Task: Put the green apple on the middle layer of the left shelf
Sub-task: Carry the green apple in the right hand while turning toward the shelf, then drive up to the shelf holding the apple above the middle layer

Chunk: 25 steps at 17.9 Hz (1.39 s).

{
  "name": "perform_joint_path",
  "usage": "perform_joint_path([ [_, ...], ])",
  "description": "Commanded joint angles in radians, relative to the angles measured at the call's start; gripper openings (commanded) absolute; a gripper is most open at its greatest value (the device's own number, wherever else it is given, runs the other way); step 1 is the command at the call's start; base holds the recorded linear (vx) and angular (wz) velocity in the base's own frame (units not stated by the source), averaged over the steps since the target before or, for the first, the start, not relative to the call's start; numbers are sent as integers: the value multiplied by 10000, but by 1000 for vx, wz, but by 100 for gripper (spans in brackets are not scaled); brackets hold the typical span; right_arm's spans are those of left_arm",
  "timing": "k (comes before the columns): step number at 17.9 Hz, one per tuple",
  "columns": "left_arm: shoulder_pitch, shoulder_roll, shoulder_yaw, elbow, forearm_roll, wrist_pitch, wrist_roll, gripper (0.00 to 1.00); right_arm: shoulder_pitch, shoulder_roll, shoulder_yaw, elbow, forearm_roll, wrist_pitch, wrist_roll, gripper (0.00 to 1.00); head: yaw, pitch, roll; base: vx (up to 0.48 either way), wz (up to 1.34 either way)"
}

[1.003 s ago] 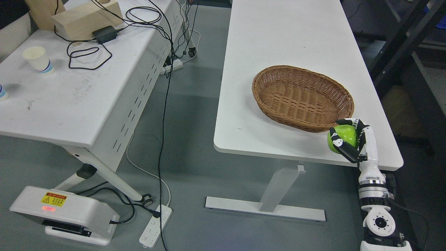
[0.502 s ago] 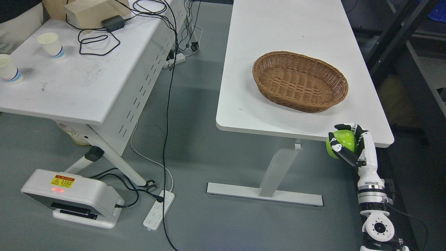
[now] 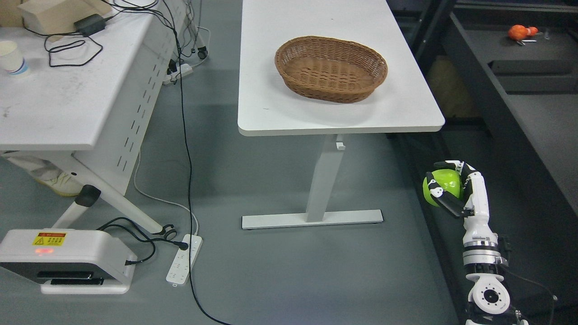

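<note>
The right hand [image 3: 445, 187], white with black finger segments, rose on its jointed white arm from the lower right corner and had its fingers [image 3: 434, 188] curled tight around the round, glossy green apple [image 3: 441, 186], which bulged out between thumb and fingers. Hand and apple hung in the air over the grey floor [image 3: 280, 271], well apart from the white rectangular table [image 3: 271, 104] and lower in the picture than its near edge. On that table sat an oval brown wicker basket [image 3: 331, 68], towards the near end of the top. To the right of the table stood a dark shelving unit [image 3: 519, 108], whose black boards ran along the right edge of the picture; on an upper board, far back, lay a small orange-red object [image 3: 519, 32], too small to make out. On the left stood a second white table with a perforated side panel [image 3: 81, 117], carrying a white paper cup with a blue band [image 3: 12, 57], a black power adapter [image 3: 90, 24] with looped black cable, and a pale wooden block [image 3: 49, 14]. On the floor below it lay a white box-shaped device with a yellow warning label [image 3: 67, 259] and a white power strip [image 3: 184, 258].
</note>
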<state>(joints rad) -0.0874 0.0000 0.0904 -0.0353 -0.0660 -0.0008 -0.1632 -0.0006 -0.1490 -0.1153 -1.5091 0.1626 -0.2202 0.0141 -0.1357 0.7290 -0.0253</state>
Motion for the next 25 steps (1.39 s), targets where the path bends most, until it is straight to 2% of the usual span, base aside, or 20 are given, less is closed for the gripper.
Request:
perform_joint_path([
  [1,-1,175,1,0,0,-7,-9,100,-102,33,-13,-3,0,-7,-3,5,0,0,0,-222,-584],
  [13,-1,175,1,0,0,-7,6,100,-40,17,2,-3,0,-7,-3,5,0,0,0,-187,-701],
  [25,-1,175,-14,0,0,-7,6,100,-71,-29,-13,12,0,70,-3,5,0,0,0,-59,-651],
])
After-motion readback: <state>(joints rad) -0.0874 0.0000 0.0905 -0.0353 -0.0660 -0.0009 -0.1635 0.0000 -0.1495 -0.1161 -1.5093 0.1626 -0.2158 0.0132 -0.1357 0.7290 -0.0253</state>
